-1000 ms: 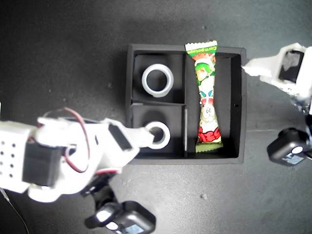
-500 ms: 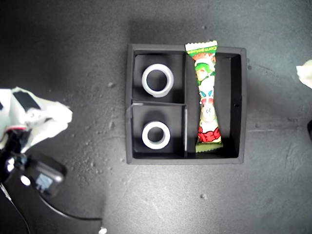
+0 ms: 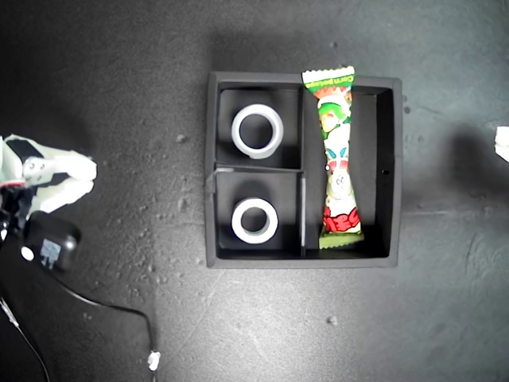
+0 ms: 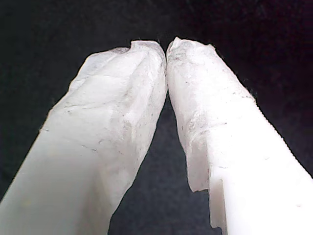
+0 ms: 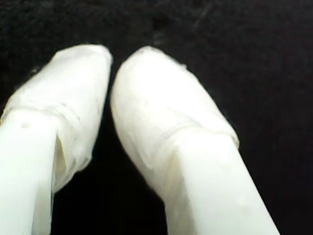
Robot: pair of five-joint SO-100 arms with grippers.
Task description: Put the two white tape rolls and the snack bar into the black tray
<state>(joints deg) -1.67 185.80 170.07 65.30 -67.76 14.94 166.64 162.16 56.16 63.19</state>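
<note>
Inside black tray [image 3: 211,171]: both tape rolls [image 3: 257,130], snack bar [image 3: 336,159]. First tool [image 4: 166,49] closed, empty; second tool [image 5: 110,58] likewise.

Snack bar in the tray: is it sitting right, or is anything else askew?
The snack bar lies in the tray's long compartment, but one crimped end rides up over the wall. Both tape rolls sit flat in their own compartments.

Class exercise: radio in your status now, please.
Both grippers shut, empty. Rolls and bar in tray. Nothing in the way.
</note>
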